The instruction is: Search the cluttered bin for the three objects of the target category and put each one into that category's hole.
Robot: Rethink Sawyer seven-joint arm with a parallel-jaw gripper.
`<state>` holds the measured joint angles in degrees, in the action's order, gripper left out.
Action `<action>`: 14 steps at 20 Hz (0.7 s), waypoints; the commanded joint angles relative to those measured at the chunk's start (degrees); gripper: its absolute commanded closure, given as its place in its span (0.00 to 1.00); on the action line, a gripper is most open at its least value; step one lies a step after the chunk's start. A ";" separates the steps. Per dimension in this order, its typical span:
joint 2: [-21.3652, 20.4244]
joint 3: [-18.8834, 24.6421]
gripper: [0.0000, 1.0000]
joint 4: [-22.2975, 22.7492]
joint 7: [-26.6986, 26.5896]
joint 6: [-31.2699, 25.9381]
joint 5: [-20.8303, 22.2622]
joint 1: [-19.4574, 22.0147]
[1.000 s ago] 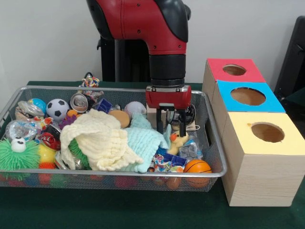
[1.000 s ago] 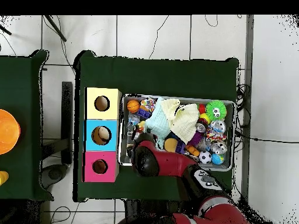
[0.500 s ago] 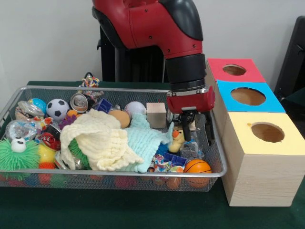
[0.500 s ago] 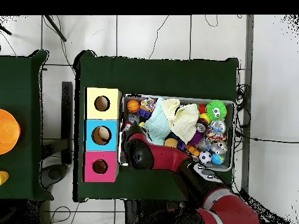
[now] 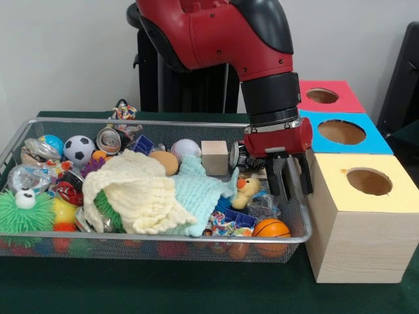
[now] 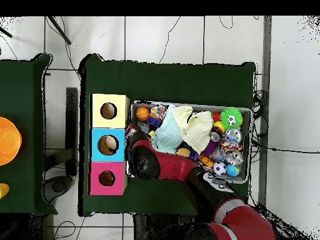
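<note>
No readable writing on the bin (image 5: pixel 196 124), hand (image 5: pixel 288 180).

Bin (image 5: pixel 157 122) sitting on worktop (image 5: pixel 163 288), 3 boxes (image 5: pixel 357 222) standing just beside its end. End effector (image 5: pixel 289 184) hanging inside bin at that end, beside duck (image 5: pixel 246 191).

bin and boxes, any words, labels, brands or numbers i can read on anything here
None can be read in either view.
The crinkly wrappers near the small basketball in the bin carry colourful print, too blurred to read.
The shiny can shows no clear label.
The red-topped box, blue-topped box, yellow-topped box and the arm's pincer bear no text.
</note>
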<state>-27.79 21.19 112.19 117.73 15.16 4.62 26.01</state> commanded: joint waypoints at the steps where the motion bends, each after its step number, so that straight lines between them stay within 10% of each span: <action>1: -0.47 -1.61 0.00 2.77 9.22 -2.85 -1.32 -1.72; 14: -2.78 -10.44 0.00 3.72 6.78 -12.14 -3.81 -8.07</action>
<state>-30.60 14.59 114.30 117.73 12.83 4.45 20.10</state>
